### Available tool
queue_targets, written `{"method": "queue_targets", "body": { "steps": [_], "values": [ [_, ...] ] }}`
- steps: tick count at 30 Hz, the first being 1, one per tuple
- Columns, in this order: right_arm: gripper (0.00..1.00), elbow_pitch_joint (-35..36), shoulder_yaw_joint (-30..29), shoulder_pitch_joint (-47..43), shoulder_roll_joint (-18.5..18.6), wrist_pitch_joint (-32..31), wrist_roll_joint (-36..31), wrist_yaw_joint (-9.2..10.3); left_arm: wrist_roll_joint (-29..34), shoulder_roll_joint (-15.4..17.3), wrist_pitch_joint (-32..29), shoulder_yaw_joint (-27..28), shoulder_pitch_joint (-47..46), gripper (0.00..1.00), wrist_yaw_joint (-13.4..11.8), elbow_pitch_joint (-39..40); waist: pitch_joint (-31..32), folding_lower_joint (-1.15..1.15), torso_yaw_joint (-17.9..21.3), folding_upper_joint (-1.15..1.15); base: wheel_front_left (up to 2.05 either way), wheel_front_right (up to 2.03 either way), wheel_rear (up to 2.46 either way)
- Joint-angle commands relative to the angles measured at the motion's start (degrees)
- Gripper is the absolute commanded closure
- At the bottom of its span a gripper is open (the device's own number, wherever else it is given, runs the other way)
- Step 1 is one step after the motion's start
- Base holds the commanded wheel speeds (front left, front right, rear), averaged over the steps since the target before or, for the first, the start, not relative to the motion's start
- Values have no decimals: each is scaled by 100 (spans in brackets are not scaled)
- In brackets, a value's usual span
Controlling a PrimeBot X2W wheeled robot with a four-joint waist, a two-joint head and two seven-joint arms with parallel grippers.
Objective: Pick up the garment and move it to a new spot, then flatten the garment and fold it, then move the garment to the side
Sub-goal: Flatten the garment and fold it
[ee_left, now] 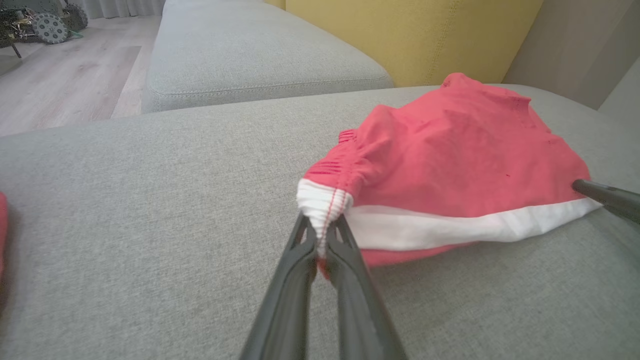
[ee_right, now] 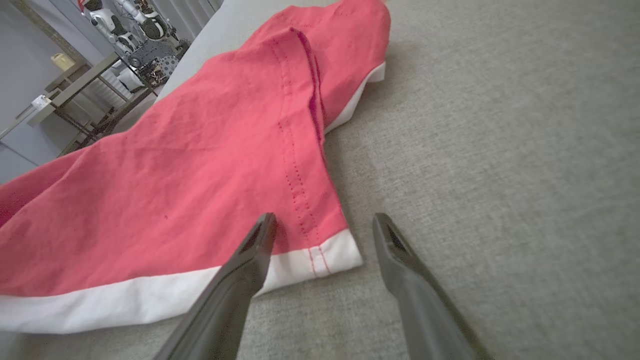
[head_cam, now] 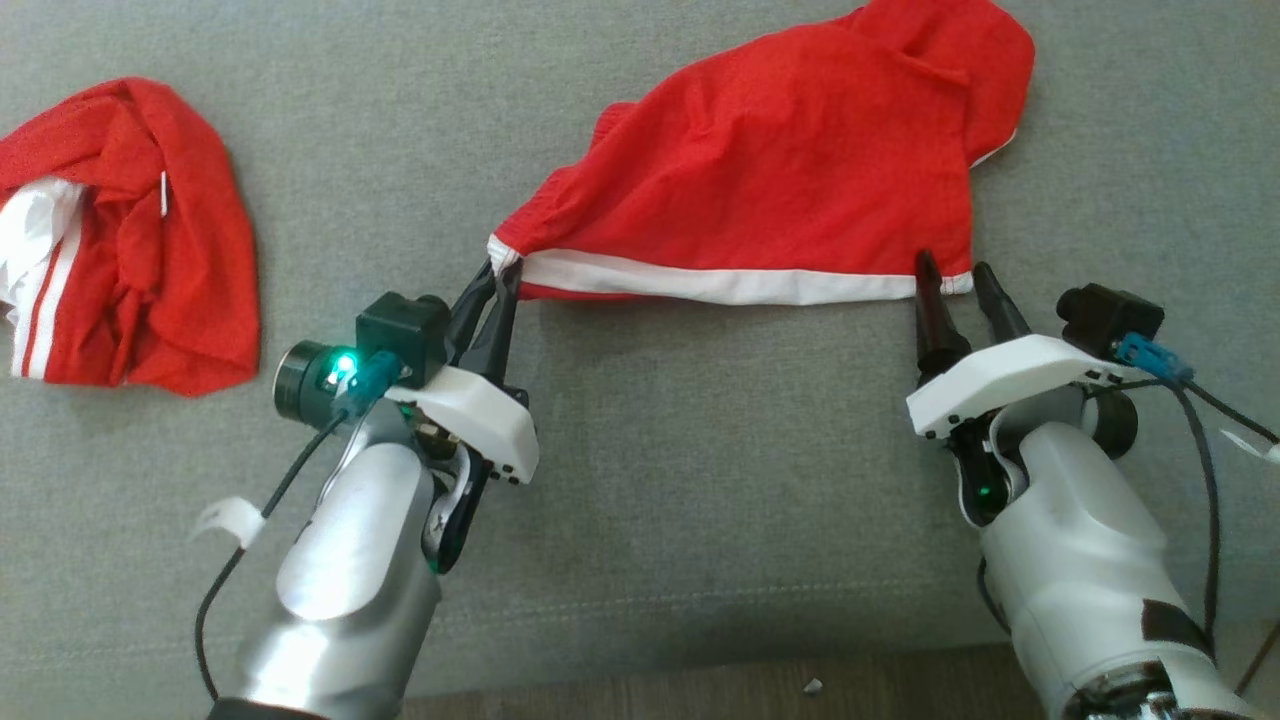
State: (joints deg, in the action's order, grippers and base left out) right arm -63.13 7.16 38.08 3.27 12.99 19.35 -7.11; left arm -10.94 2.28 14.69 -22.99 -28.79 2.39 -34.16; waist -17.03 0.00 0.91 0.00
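Head view: a crumpled red-and-white mesh garment (head_cam: 150,250) lies well apart at the far left of the grey fabric sofa seat (head_cam: 700,470) before us. The red cloth garment with a white edge band (head_cam: 800,170) lies spread at centre-right. Our left gripper (head_cam: 503,272) has its jaws clamped on the band's left corner. Our right gripper (head_cam: 955,268) stands with jaws spread either side of the right corner. The band runs left to right between them.
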Motion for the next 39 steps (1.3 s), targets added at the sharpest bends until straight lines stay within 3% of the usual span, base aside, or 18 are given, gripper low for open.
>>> {"method": "queue_targets", "body": {
  "steps": [1, 2, 3, 4, 5, 9, 15, 24, 31, 39],
  "values": [
    [0, -4, 112, 75, -39, 41, -74, -37, -46, 62, 30, 157, -228, 100, -41, 201, -11, 0, -11, 0, 0, 0, 0],
    [0, -67, 145, 97, -39, 5, -22, -37, -54, 62, 30, 146, -233, 100, -43, 210, -20, 0, -23, 0, 0, 0, 0],
    [29, -117, 206, 110, -39, -49, 41, -37, -63, 62, 30, 138, -238, 100, -47, 217, -28, 0, -33, 0, 0, 0, 0],
    [86, -152, 293, 115, -39, -115, 104, -37, -75, 62, 30, 131, -243, 100, -53, 226, -34, 0, -41, 0, 0, 0, 0],
    [100, -177, 381, 116, -39, -175, 162, -37, -89, 61, 30, 124, -247, 100, -62, 239, -38, 0, -47, 0, 0, 0, 0],
    [100, -186, 569, 108, -39, -138, 269, -37, -159, 61, 30, 108, -224, 100, -102, 292, 45, 0, -74, 0, 0, 0, 0],
    [100, -36, 693, 169, 79, 53, -95, -37, -220, 61, 30, 221, -104, 100, -127, 440, 396, 0, -48, 0, 0, 0, 0],
    [100, 1241, 1053, 362, 463, -196, -272, -37, -385, 178, 26, 516, -21, 100, -22, 936, 1396, 0, 54, 0, 0, 0, 0],
    [100, 2657, 1166, 166, 846, -1360, 92, -37, -574, 331, -342, 645, 31, 100, -53, 1611, 1967, 0, 97, 0, 0, 0, 0],
    [100, 4889, 920, -571, 1427, -3581, 806, -37, -733, 569, -1353, 667, 418, 100, -215, 2690, 2125, 0, 123, 0, 0, 0, 0]
  ]
}}
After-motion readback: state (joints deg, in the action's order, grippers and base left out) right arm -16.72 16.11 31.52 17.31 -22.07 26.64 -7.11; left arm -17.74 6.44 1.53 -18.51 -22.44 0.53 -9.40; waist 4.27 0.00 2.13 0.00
